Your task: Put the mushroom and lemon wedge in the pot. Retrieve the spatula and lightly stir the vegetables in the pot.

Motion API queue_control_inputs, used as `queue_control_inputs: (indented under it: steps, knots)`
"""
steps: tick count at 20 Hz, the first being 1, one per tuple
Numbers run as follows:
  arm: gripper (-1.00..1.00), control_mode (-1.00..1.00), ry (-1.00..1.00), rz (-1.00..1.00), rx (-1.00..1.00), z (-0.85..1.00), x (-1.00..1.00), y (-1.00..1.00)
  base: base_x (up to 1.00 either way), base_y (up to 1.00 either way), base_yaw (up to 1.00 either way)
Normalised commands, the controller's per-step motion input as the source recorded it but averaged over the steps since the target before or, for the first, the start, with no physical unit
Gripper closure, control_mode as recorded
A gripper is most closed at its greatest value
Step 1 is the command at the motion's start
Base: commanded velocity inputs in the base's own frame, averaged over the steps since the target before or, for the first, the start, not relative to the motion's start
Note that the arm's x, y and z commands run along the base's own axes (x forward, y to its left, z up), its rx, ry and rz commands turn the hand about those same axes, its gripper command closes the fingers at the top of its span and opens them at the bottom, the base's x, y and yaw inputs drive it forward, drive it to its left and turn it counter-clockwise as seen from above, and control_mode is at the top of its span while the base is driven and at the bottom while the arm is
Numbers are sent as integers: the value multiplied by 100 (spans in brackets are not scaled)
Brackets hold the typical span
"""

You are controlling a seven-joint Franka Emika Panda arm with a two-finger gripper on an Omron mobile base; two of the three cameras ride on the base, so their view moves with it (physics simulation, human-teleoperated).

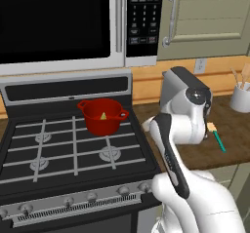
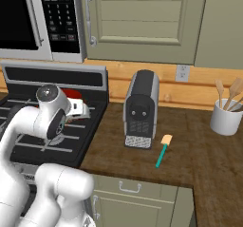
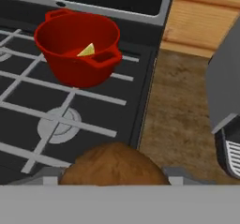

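Across the left of the kitchen, a black gas stove (image 1: pixel 73 149) is sitting under a microwave (image 1: pixel 63 22), and to its right a dark wooden tabletop (image 2: pixel 199 174) is running along below pale green cabinets (image 2: pixel 142 22). On that tabletop a grey and black coffee machine (image 2: pixel 141 108) is standing near the stove's edge, and a white cup (image 2: pixel 227 118) of pale wooden utensils is standing well off to the right by the wall. On the back burner the pot (image 1: pixel 102 115) is sitting upright, and the lemon wedge (image 1: pixel 103 115) is lying inside it on the darker red bottom. Just right of the coffee machine the spatula (image 2: pixel 162 151) is lying flat on the tabletop, its tan-orange head pointing toward the wall and its teal handle toward the front edge. Over the seam between stove and tabletop, the end effector (image 3: pixel 112 180) is hanging in front of the pot and apart from it, its fingers closed on the mushroom (image 3: pixel 112 168), which is sitting between the two dark fingertips (image 3: pixel 49 177) as a rounded brown lump and looking pinched there.
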Motion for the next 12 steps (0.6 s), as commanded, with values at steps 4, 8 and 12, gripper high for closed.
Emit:
queue_control_inputs:
  steps: [4,8,12]
  knots:
    - [100,-100,-2,0,15,66,52,87,0,0,0]
    - [100,-100,-1,0,11,10,79,56,0,0,0]
    - [100,-100,3,0,4,-17,99,48,0,0,0]
